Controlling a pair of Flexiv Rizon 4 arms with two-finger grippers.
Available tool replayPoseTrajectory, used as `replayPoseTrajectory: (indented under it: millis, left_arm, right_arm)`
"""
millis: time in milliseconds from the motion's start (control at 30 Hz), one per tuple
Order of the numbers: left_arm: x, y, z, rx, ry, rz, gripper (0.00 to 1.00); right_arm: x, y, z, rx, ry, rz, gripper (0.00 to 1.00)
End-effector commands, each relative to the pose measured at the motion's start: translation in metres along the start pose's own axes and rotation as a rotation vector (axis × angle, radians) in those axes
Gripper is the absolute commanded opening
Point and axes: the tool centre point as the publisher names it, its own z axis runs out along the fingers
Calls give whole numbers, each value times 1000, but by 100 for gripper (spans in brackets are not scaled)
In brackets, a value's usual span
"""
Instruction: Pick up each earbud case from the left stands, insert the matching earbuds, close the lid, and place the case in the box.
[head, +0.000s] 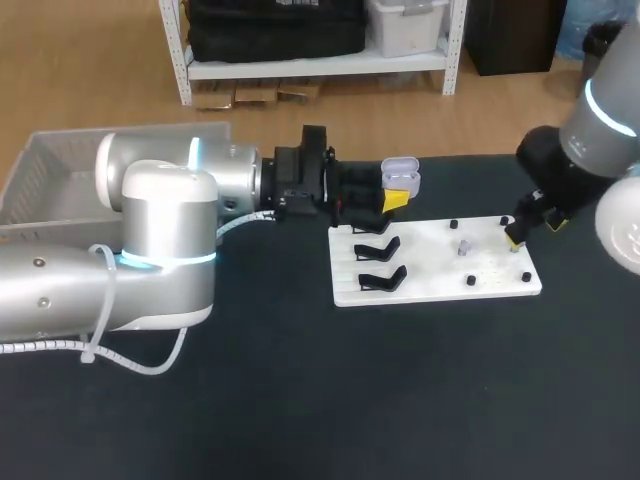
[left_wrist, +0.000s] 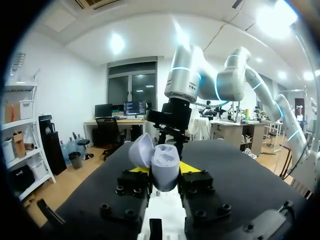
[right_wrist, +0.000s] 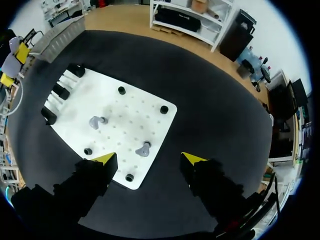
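Upper middle of the head view, earbud case (head: 400, 178): the left gripper (left_wrist: 164, 170) is clamping the open case from both sides, holding it off the table just above the white board's (head: 430, 285) upper-left corner, hinged lid raised.
Right gripper (right_wrist: 149, 159): it is hovering with its fingers spread and empty at the board's right edge, mid-right of the head view; one grey earbud (right_wrist: 144, 149) is lying just ahead of the gap between its yellow tips.
Second earbud (head: 463, 247): it is resting near the board's middle, well apart from the first.
Step in hand: by the look of it, the right arm is lining up to collect an earbud for the waiting case.
Doing it well: the fingers should be coming down squarely either side of the bud and closing gently on its body, since a small rounded piece will likely be squirting sideways under a skewed pinch.
Materials: the case is looking like smooth, pebble-shaped pale plastic; the board is flat, matt and drilled with a grid of holes, carrying short black pegs (right_wrist: 164, 109) and hooked black stands (head: 382, 278).
Box (head: 40, 175): a grey mesh-walled crate is sitting at the upper left.
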Motion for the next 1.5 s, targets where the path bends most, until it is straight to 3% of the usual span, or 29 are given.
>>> replayPoseTrajectory:
  millis: [33, 267, 367, 567, 633, 700, 833, 1067, 1500]
  left_arm:
    - [1, -2, 0, -9, -5, 4, 0]
    - [1, -2, 0, -9, -5, 4, 0]
    - [1, -2, 0, -9, -5, 4, 0]
    - [1, -2, 0, -9, -5, 4, 0]
    - [1, -2, 0, -9, -5, 4, 0]
    - [1, -2, 0, -9, -5, 4, 0]
    - [1, -2, 0, -9, -5, 4, 0]
    - [1, -2, 0, -9, -5, 4, 0]
    - [1, -2, 0, -9, -5, 4, 0]
  right_arm:
    - [-3, 4, -1, 25, 20, 6, 81]
    - [-2, 10, -2, 83, 74, 1, 84]
    - [0, 13, 1, 93, 92, 12, 81]
    - [0, 13, 9, 92, 113, 36, 56]
    - [0, 13, 11, 94, 117, 40, 56]
    - [-1, 13, 12, 103, 118, 42, 49]
    - [-2, 14, 14, 99, 135, 52, 53]
    - [-2, 15, 17, 110, 149, 57, 45]
    - [1, 10, 24, 143, 158, 69, 42]
